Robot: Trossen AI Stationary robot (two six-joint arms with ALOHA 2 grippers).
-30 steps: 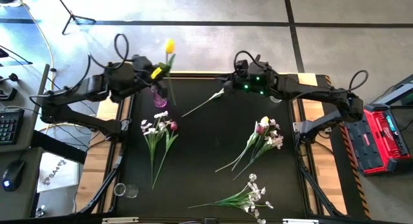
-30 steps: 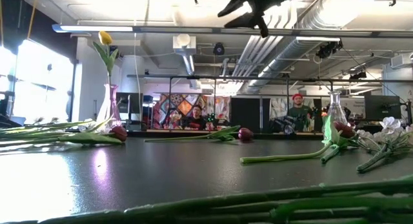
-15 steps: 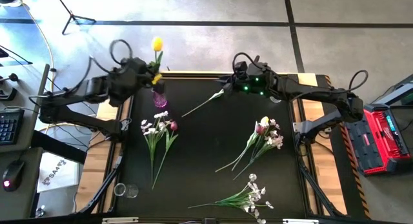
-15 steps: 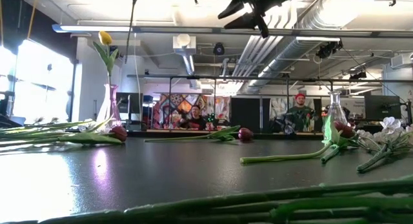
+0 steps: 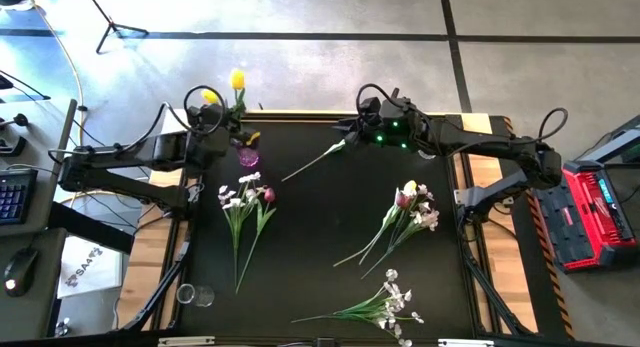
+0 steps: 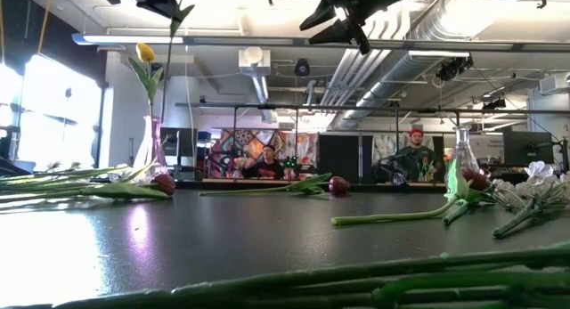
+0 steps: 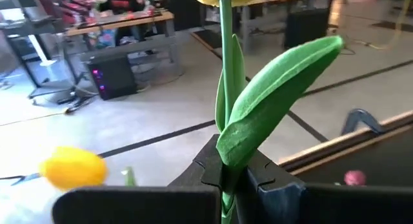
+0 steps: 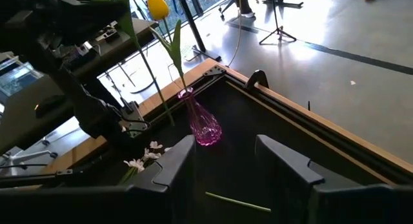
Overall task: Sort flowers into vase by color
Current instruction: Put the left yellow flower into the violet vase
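A yellow tulip (image 5: pixel 209 96) is held by its stem in the shut fingers of the left gripper (image 5: pixel 222 120), lifted just beside the pink vase (image 5: pixel 247 153) at the table's (image 5: pixel 330 247) far left corner. A second yellow tulip (image 5: pixel 237 80) is already stood in that vase. The right gripper (image 5: pixel 352 130) is held over the far edge with its fingers apart and nothing between them, above a single stem (image 5: pixel 315 159). Mixed bunches are laid near the left edge (image 5: pixel 245 209) and the right edge (image 5: pixel 400 219), and an all-white one near the near edge (image 5: pixel 380 306).
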